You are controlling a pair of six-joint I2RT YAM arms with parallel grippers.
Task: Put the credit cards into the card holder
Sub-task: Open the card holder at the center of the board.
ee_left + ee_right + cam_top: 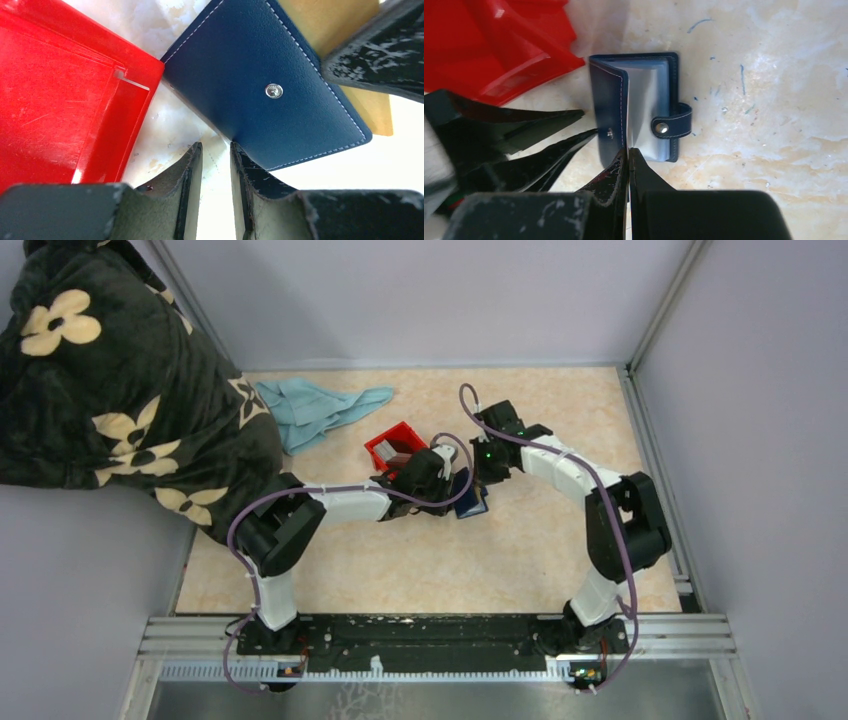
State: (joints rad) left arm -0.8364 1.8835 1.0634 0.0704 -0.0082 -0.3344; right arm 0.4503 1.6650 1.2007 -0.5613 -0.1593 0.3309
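The step in hand looks like sliding a card into the card holder [644, 100], which lies open on the desk [774, 100] just beside the red bin [60, 100]. Its navy cover is raised and its snap tab [671, 125] is flopped to the far side.

The right gripper [629, 152] has its fingers clenched at the holder's near edge. From the left wrist view they seem to pinch a tan credit card [325, 22], which shows behind the raised cover. The left gripper [216, 160] has its fingers partly released, with bare desk between them and the tips at the cover's edge, apparently propping it up.

Next, the card probably needs lining up with a clear slot and pushing in while the cover is kept back.

The desk is mottled beige stone-pattern with blue pen marks, and plain grey walls enclose it. A teal cloth [320, 410] lies at the back, and a dark floral blanket [110, 380] hangs over the left side.
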